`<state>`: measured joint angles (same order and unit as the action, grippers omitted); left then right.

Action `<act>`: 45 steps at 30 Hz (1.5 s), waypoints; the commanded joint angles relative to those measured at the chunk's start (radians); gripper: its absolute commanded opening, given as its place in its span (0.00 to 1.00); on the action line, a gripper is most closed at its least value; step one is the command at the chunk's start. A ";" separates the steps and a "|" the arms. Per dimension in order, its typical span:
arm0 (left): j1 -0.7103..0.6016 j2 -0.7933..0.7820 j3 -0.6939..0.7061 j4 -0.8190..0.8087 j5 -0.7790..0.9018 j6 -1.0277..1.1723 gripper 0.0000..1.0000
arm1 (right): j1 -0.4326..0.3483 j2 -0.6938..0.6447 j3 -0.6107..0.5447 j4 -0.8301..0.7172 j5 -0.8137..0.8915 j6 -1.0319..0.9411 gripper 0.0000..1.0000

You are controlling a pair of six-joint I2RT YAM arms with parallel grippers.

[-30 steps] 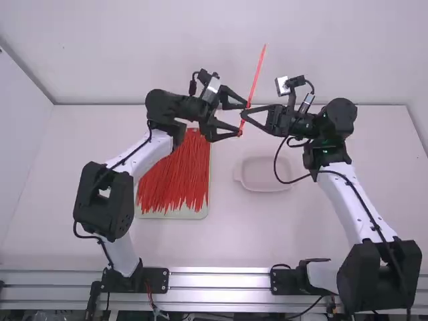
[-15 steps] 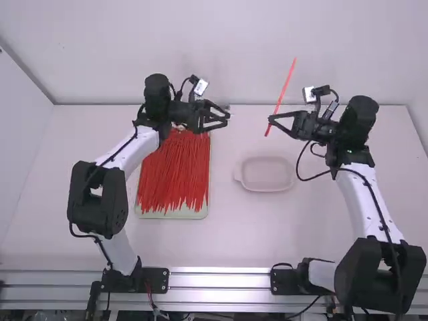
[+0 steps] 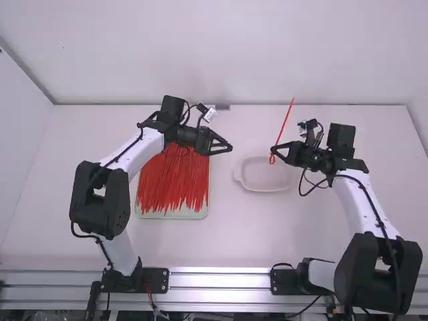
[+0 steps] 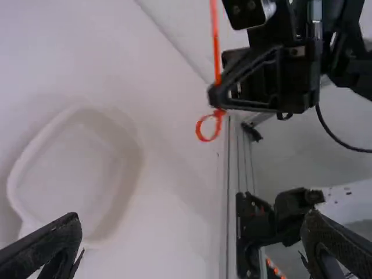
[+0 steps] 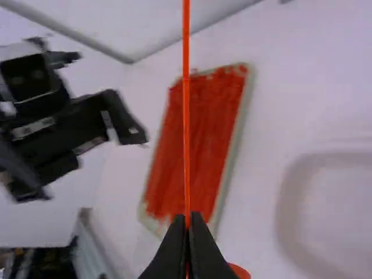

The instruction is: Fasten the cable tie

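Hemmed at the far left by a slanting side wall (image 3: 20, 134) and at the back by a straight wall line: white table (image 3: 60, 200), with broad bare stretches down its left side and along the near edge by the rail (image 3: 214, 273).

Left of centre, lying flat: a pale tray (image 3: 172, 215) heaped with loose red ties (image 3: 174, 177), long side running away from the camera, open surface all round it.

Over the tray's far right corner: left gripper (image 3: 224, 148), spread wide, empty, in contact with no object, aimed across toward the other gripper. Seen from its own wrist as two black fingers (image 4: 46, 244) far apart at the lower corners.

Just right of centre, resting on the table: a shallow white container (image 3: 242, 175) with rounded corners, set apart from the tray by a strip of bare table.

Over the container's far edge, raised off the surface: right gripper (image 3: 274, 151), fingers pinched tight on the cable tie (image 3: 285, 126). Gripped low on the strap, just above a small fastened loop hanging under the fingertips; long tail rising up and slightly to the right, clear of everything.

Between the two grippers, open air; well apart from each other.

Farther right, bare table out to the right edge.
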<state>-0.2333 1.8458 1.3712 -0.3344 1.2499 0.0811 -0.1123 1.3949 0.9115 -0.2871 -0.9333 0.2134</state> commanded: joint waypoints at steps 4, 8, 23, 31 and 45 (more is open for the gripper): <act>-0.007 0.003 -0.042 0.038 -0.064 0.061 0.99 | 0.081 -0.014 -0.106 0.045 0.329 -0.006 0.00; -0.004 0.003 -0.047 0.044 -0.064 0.053 0.99 | 0.143 0.001 -0.156 0.131 0.434 0.055 0.00; 0.005 0.001 -0.047 0.061 -0.062 0.039 0.99 | 0.295 0.308 -0.171 0.362 0.617 0.150 0.00; 0.008 -0.010 -0.047 0.066 -0.062 0.043 0.99 | 0.272 0.311 -0.171 0.360 0.644 0.180 0.45; 0.058 -0.118 -0.047 0.048 -0.064 0.021 0.99 | 0.204 0.143 -0.051 0.060 0.601 0.122 0.99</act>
<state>-0.1856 1.7996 1.3293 -0.2836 1.1679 0.1154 0.0834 1.6070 0.8013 -0.2096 -0.3328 0.3626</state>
